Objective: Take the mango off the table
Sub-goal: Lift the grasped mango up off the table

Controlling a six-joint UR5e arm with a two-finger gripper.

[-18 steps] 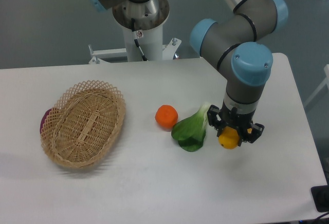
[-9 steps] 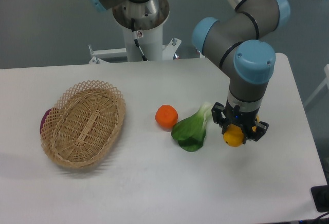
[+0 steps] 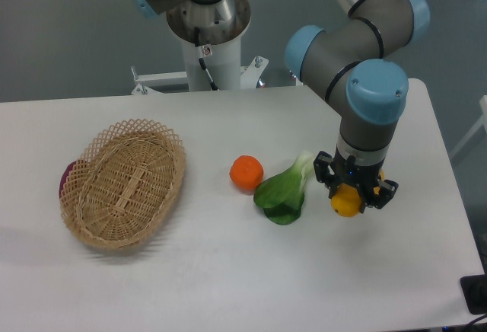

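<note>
White and flat with rounded corners, the large table stands against a grey floor, with the arm's pedestal at its far edge. Take the green leafy vegetable as the landmark: the smooth yellow-orange oval mango is just to its right, close to it but apart, and only its lower part shows beneath the black two-finger gripper. The fingers stand on either side of the fruit and look closed against it, so the gripper appears to have hold of the mango. Whether the fruit rests on the tabletop or hangs above it cannot be told from this view.

A mango of this kind is likely moderately heavy, firm but bruisable, with a smooth skin that may slip. The best hold is probably across its narrower middle, with steady rather than hard pressure, and the grip seen here seems to be about there.

A round deep-orange fruit lies just left of the vegetable, and an oval woven wicker basket lies well to the left.

Against the picture from a second ago, gripper and mango have shifted slightly to the right, away from the vegetable; since half a second ago hardly anything has moved.
</note>
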